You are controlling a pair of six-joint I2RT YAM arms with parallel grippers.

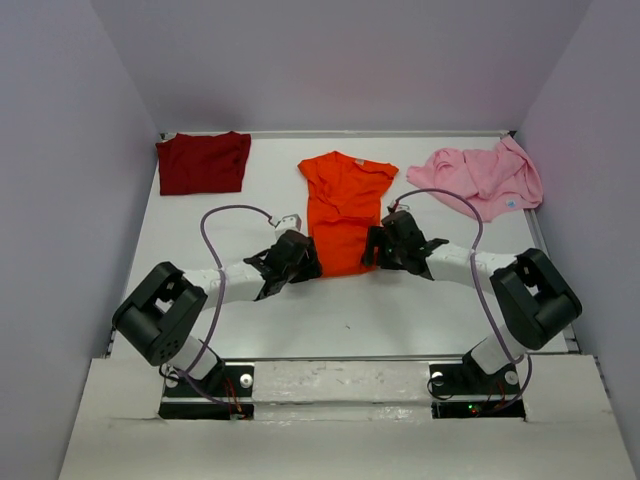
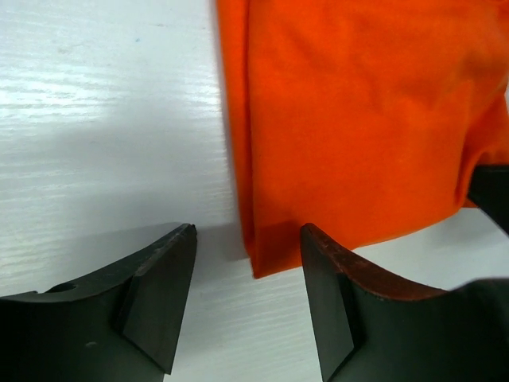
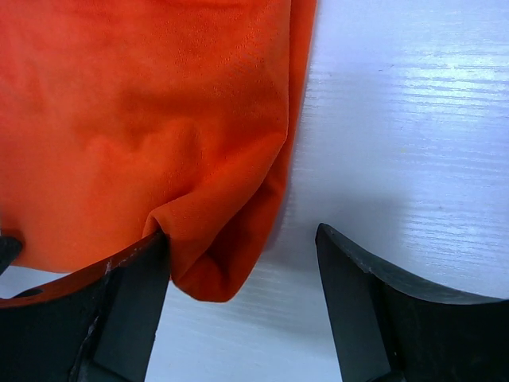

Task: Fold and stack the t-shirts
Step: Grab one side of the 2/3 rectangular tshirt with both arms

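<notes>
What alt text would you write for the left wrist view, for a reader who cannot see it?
The left gripper stands open, its two dark fingers either side of a bottom corner of the orange t-shirt, not gripping it. The shirt lies flat on the white table and fills the upper right of the view.

orange t-shirt [image 1: 343,205]: lower corners hidden beneath the left gripper [image 1: 305,258] and right gripper [image 1: 378,248] from above; cropped in both wrist views.
pink t-shirt [image 1: 485,175]: its pale patch [image 1: 512,203] too small to make out.
</notes>
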